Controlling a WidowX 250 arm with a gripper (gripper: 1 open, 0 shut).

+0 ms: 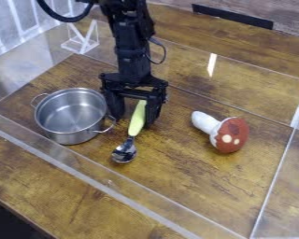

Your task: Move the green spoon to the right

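— What is the work surface?
— A dark brown wooden table (177,201) with visible grain, fenced by a low clear acrylic wall (78,182).
— And behind?
— A clear acrylic bracket (79,37) stands at the far left.
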